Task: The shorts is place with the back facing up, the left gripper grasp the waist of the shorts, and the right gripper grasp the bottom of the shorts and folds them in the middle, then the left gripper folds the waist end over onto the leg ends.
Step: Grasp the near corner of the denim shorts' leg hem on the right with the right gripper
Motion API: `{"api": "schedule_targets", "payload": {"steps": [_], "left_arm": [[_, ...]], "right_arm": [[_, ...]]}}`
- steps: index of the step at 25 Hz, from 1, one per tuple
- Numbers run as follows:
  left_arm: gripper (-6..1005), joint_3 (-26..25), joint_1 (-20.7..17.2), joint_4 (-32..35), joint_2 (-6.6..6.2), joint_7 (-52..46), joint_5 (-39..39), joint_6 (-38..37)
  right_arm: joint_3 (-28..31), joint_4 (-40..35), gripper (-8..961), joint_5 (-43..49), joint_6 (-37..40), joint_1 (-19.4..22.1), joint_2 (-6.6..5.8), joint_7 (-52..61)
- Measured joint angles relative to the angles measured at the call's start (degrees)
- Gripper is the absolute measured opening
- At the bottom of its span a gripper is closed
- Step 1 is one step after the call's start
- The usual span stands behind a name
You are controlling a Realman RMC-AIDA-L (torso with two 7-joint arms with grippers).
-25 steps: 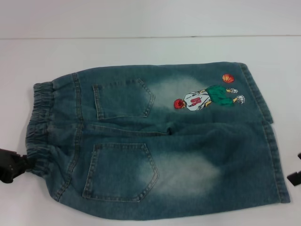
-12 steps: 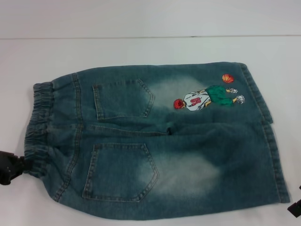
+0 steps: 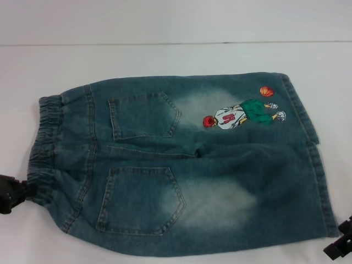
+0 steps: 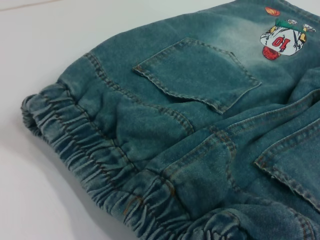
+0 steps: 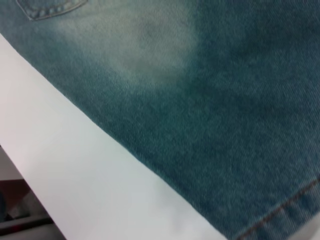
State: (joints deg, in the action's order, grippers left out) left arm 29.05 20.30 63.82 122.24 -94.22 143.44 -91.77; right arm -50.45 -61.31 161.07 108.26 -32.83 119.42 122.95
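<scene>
Faded blue-green denim is covering most of the white table (image 3: 165,60): the shorts (image 3: 181,165) are lying flat, back pockets up, with the waist (image 3: 44,148) toward the robot's left and the leg ends (image 3: 319,165) toward its right. The cloth looks soft yet fairly heavy, likely draping when lifted, so the puckered elastic band and the stitched hem seem the firmest places to pinch. The left gripper (image 3: 10,192) is sitting at the waist's near corner and the right gripper (image 3: 340,245) is hanging just off the near hem corner; the left one is nearly closed and the right one is standing wide open.
</scene>
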Motion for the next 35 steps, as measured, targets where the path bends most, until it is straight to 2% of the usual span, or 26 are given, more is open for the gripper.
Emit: {"api": "schedule_targets", "payload": {"steps": [4,11,17,21,26,32,35], "left_arm": [[51,0.2,0.0,0.0,0.17,0.0,0.2,0.1],[51,0.3,0.0,0.1,0.19,0.0,0.3,0.2],[51,0.3,0.0,-0.1,0.29,0.0,0.4,0.6],[51,0.3,0.0,-0.1,0.29,0.0,0.4,0.8],[50,0.1,0.1,-0.1,0.23,0.0,0.4,0.9],[50,-0.2,0.4,-0.1,-0.31,-0.6,0.4,1.0],[50,-0.2,0.6,-0.1,-0.34,-0.7,0.3,1.0]], "right_arm": [[0.0,0.1,882,-2.0,-0.4,0.2,0.07,-0.4],[0.1,-0.6,882,-4.3,-0.1,0.3,-0.62,-0.7],[0.3,-1.8,882,-4.4,-0.7,0.3,-0.43,-1.5],[1.6,0.3,881,-5.1,-1.3,-0.1,-0.09,-2.6],[1.9,4.1,854,-5.4,-3.1,-0.1,-0.05,-3.2],[1.9,2.3,822,-6.0,-1.8,1.3,0.1,-5.8],[2.2,1.9,694,-6.3,-1.6,1.6,0.04,-6.0]]}}
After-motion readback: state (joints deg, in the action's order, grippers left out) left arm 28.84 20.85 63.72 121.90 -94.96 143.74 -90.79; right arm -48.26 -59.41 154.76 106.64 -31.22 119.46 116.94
